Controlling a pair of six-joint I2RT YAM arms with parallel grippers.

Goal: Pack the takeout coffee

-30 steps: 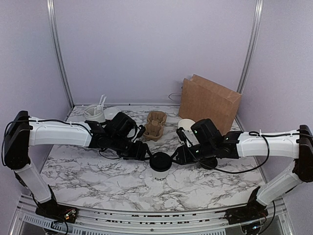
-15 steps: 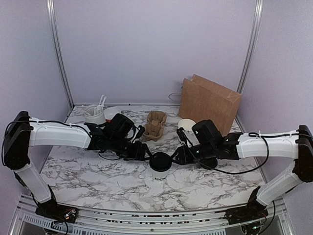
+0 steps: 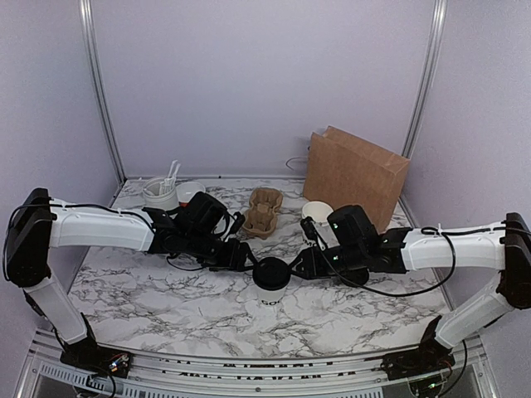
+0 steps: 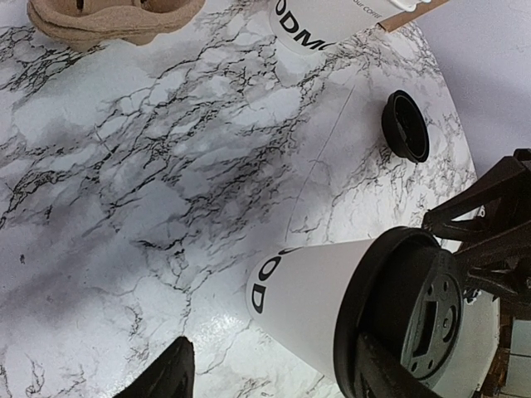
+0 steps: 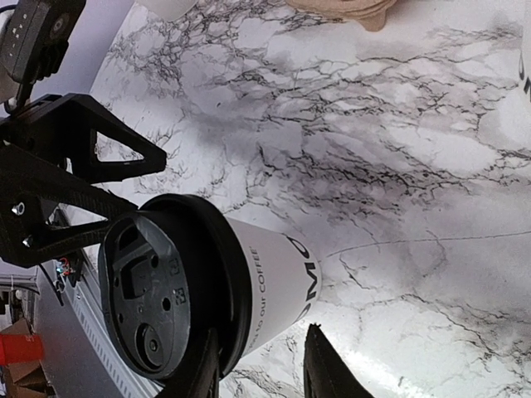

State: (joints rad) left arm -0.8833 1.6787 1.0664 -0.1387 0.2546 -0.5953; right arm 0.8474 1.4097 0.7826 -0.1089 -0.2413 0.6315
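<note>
Cup [image 3: 270, 297] upright on bench [image 3: 158, 290] — left hand [image 3: 246, 259] open alongside, likely bracing; right hand [image 3: 299, 267] half-open at lid [image 3: 271, 272], grip unclear.

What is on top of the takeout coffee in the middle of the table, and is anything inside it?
A round black lid sits on the takeout coffee and covers its whole mouth. The lid hides whatever is inside, so the contents cannot be seen.

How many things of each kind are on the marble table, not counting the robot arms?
Paper cups: 2 (lidded cup, open cup)
Loose black lid: 1
Cardboard cup carrier: 1
Brown paper bag: 1
Utensil holder: 1
Round white container, kind unclear: 1
Total: 7
</note>
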